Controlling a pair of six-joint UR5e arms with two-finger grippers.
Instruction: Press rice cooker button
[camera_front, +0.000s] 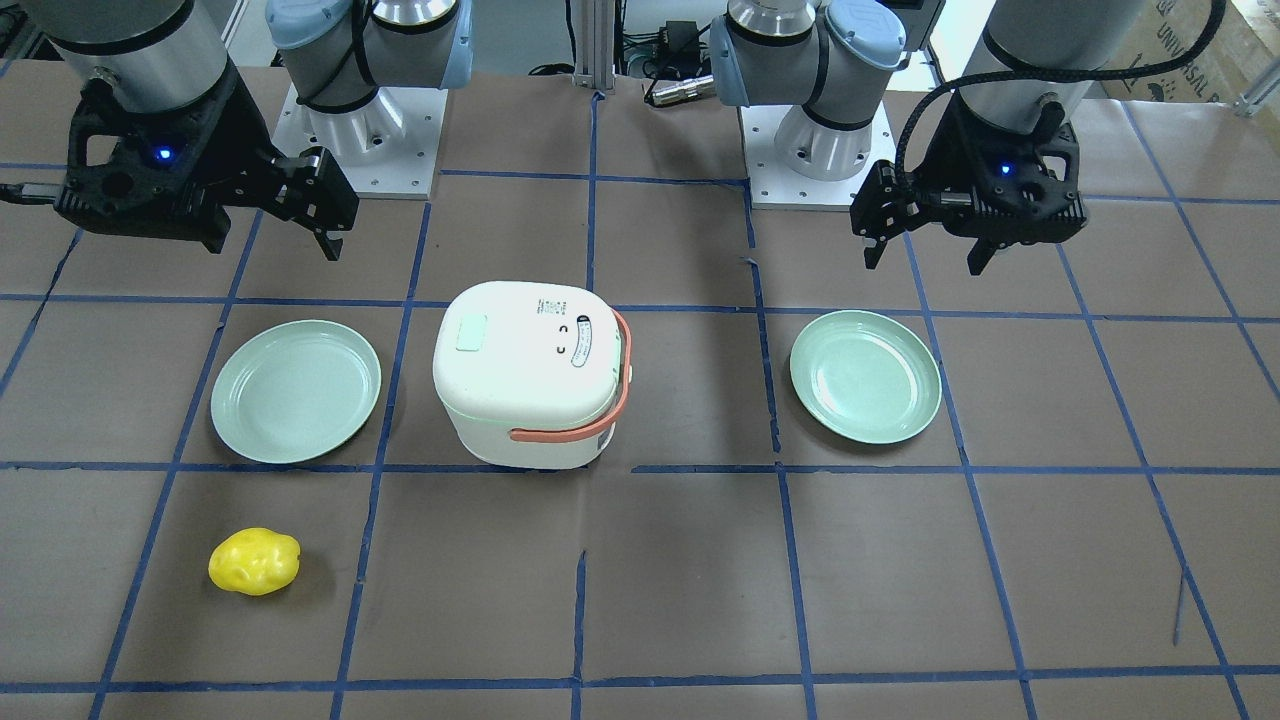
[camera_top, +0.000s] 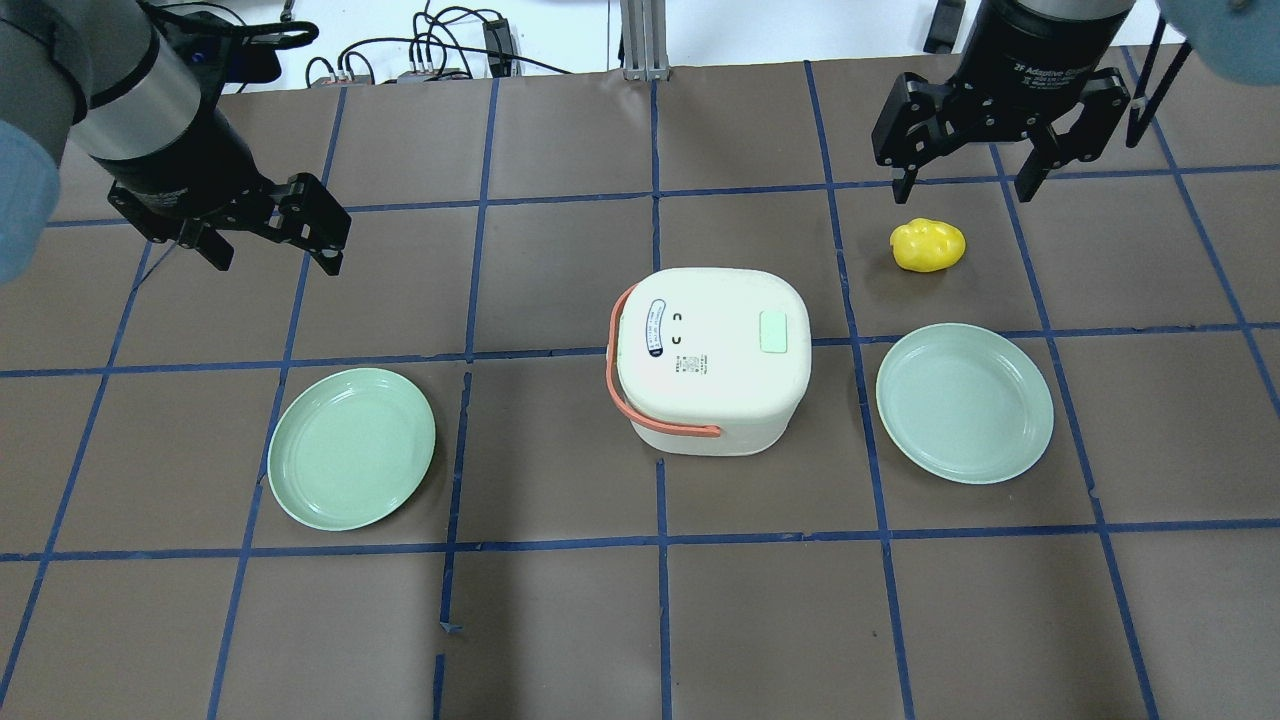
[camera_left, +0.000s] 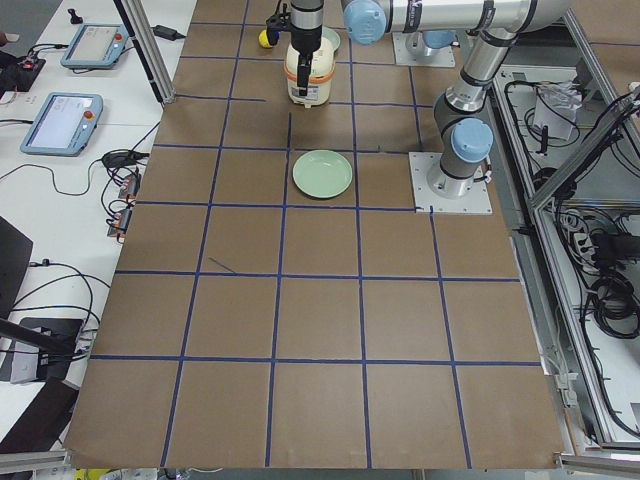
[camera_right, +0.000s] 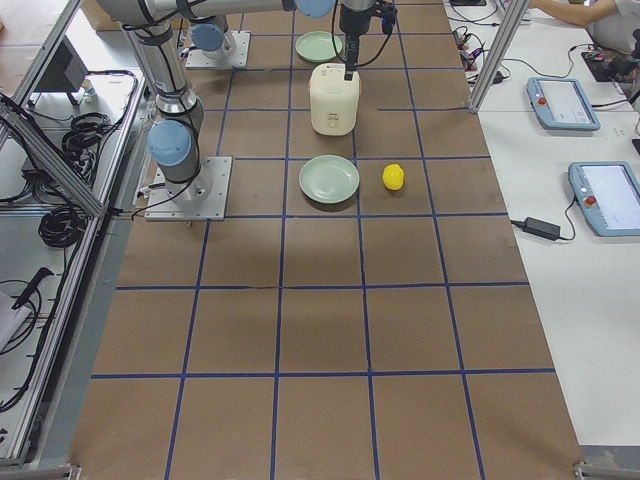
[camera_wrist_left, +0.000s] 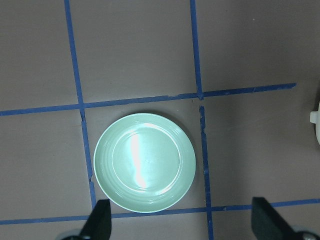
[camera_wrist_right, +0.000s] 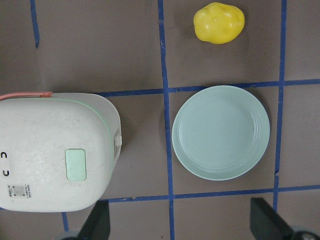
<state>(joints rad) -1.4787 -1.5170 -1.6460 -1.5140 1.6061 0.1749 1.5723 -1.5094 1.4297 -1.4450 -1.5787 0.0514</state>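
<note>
Overhead exterior shows you the rice cooker (camera_top: 710, 360) at the middle of the bench (camera_top: 560, 620), lid down, with its pale green button (camera_top: 774, 331) on top, toward the right arm (camera_top: 1040, 50). That arm's jaws stand open, raised off the bench. The left arm (camera_top: 160, 130) also has its jaws open, well apart from the cooker. A green plate (camera_top: 350, 448) lies to the cooker's left and another plate (camera_top: 964, 402) to its right, with a yellow toy fruit (camera_top: 928, 245) near the latter.
</note>
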